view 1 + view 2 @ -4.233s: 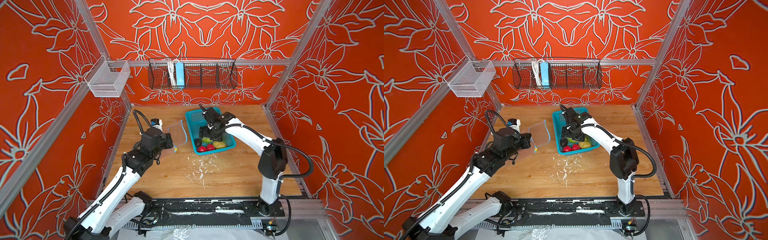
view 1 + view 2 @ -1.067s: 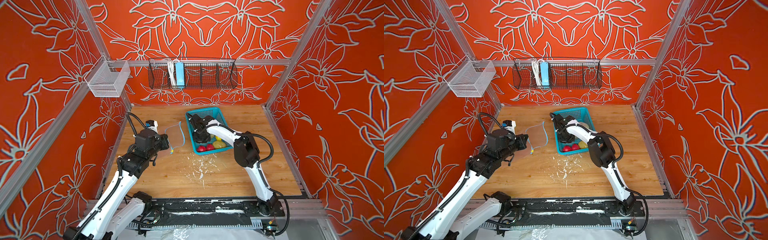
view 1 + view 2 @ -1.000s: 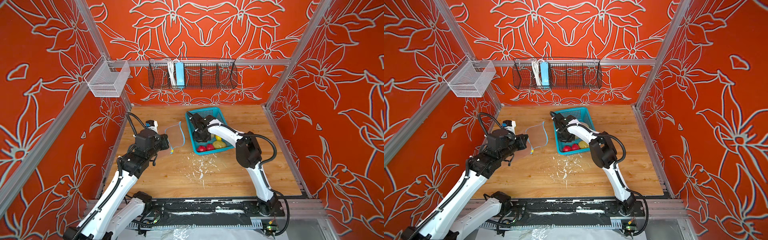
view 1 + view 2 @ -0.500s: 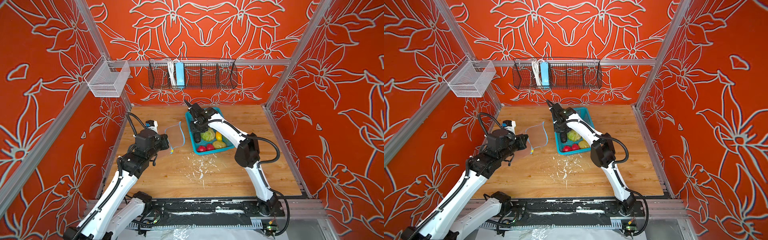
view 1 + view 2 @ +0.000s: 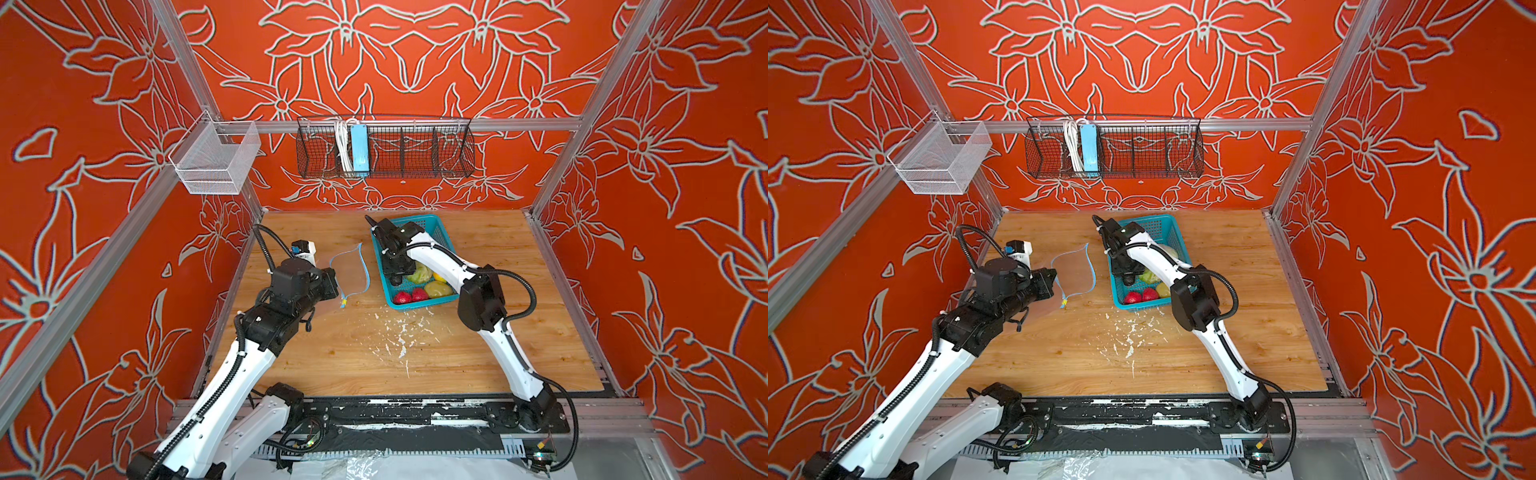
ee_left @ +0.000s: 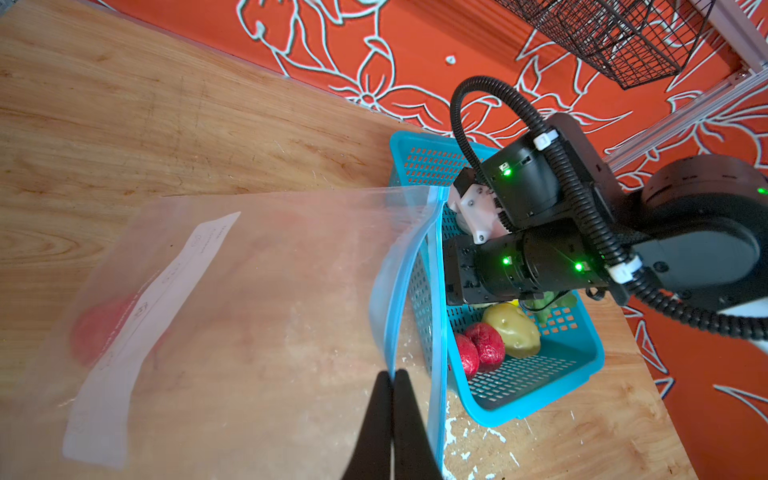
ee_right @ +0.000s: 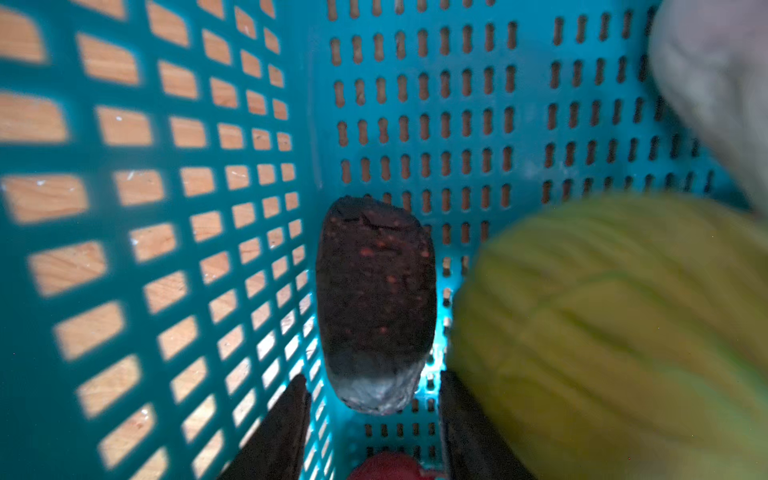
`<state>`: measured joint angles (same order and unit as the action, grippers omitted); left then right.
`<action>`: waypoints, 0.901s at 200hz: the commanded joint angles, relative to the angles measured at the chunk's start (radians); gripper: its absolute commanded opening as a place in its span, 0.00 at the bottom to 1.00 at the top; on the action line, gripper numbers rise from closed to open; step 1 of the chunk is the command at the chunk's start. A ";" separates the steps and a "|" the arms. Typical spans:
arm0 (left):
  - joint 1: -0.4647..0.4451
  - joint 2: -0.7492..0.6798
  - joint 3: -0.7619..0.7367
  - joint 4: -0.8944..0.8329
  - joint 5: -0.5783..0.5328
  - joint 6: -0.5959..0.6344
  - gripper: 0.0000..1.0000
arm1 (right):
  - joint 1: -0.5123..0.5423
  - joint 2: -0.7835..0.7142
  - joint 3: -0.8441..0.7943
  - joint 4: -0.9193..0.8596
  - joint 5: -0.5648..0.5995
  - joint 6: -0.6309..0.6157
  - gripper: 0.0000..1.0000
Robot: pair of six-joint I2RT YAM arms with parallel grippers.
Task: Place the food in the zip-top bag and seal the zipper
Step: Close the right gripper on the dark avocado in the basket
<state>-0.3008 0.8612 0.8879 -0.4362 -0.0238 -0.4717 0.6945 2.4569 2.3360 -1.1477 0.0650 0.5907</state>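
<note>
Over the last second the right gripper point(image 7: 374, 376) has been turned to point steeply down into the left side of the teal basket point(image 5: 424, 304), and its jaws have been drawn apart. The left arm and the bag have scarcely been shifted. The right gripper is aimed at the dark avocado point(image 7: 374, 299), which lies on the basket floor close to the left wall. The two fingers are set about half apart on either side of its near end with a gap on each side, so nothing is held. The green cabbage point(image 7: 602, 332) is crowded close beside the avocado. Two red strawberries point(image 5: 409, 296) and a yellow potato point(image 5: 438, 289) are gathered at the basket's near edge. The basket stands toward the far edge of the wooden table point(image 5: 457, 353), near its middle. Just to its left, toward the table's left edge, lies the clear zip-top bag point(image 6: 249, 291), its mouth turned to the basket. The left gripper point(image 6: 392, 376) is closed tight on one lip of that mouth, on the blue zipper point(image 6: 395, 307), so the mouth is held agape. The yellowish slider tab point(image 5: 343, 300) is seen at the near end. The step in hand is judged to be picking the avocado. It would be done well if the fingers were lowered around its widest part before being closed, with the cabbage left out of the grip and the basket wall untouched.
</note>
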 commanded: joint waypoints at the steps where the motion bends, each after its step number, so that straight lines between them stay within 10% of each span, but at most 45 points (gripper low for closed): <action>1: 0.005 0.003 -0.009 0.007 -0.010 0.000 0.00 | -0.007 0.049 0.024 -0.033 0.034 0.017 0.56; 53: 0.005 -0.007 -0.013 0.007 -0.025 0.001 0.00 | -0.035 0.093 0.063 -0.014 0.004 -0.005 0.58; 180: 0.005 -0.013 -0.007 -0.001 -0.038 0.011 0.00 | -0.038 -0.065 -0.040 0.115 -0.066 0.023 0.29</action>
<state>-0.3008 0.8608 0.8879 -0.4362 -0.0498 -0.4683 0.6575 2.4840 2.3230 -1.0672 0.0193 0.5850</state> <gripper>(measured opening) 0.047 0.454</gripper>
